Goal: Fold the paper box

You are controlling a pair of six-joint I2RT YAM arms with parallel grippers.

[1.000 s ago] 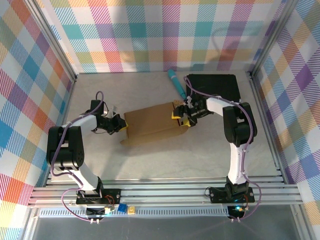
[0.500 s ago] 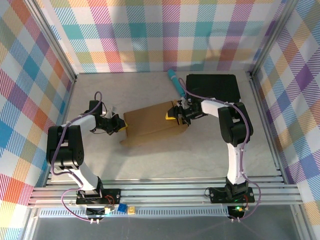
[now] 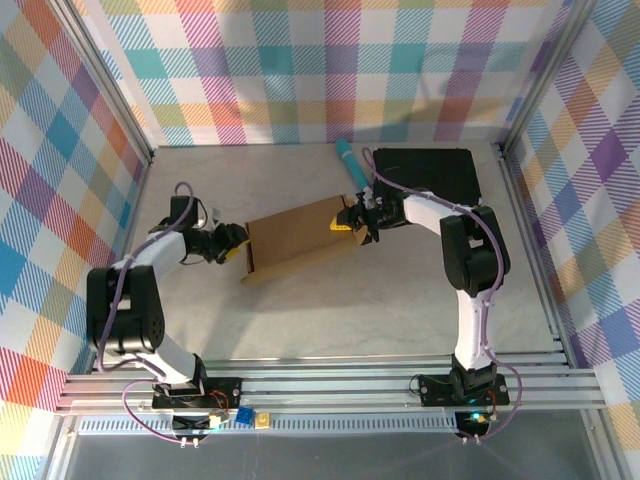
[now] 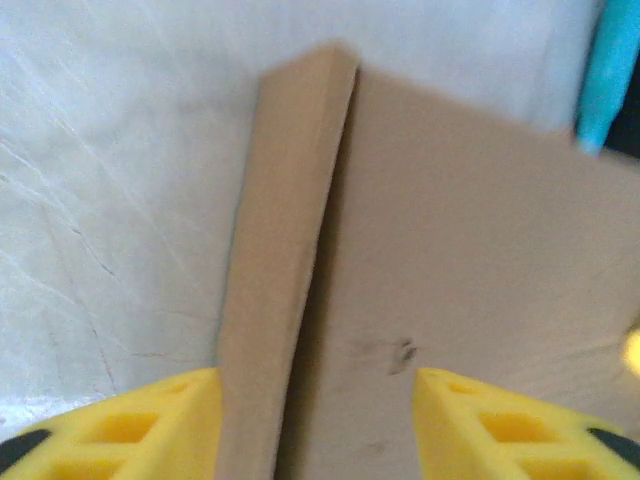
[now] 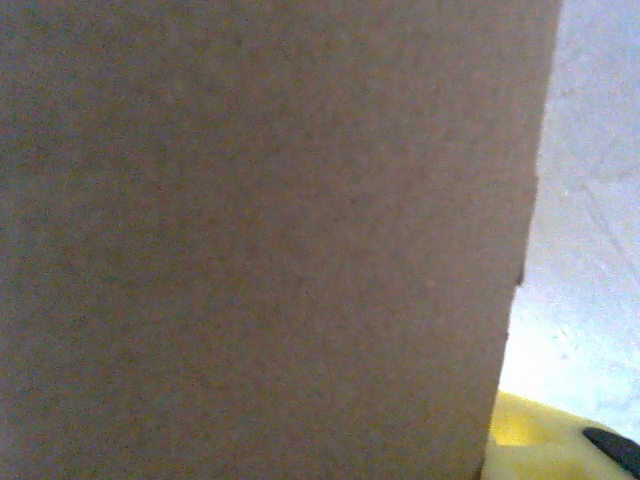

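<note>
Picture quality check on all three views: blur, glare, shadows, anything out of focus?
Top view: sharp, evenly lit, only faint shadows by the cardboard box. Left wrist view: soft all over, box edges and the teal pen smeared, yellow fingers soft too. Right wrist view: box too close, dim and featureless; table beside it washed out bright.

**Brown cardboard mailer, lying nearly flat**

The paper box [image 3: 300, 238] is plain brown corrugated cardboard, a long panel lying slantwise. A narrow flap is folded along a shadowed crease at its left end, and that end sits between the parted jaws of the left gripper [image 3: 232, 243]. Its right end meets the right gripper [image 3: 350, 222].
</note>
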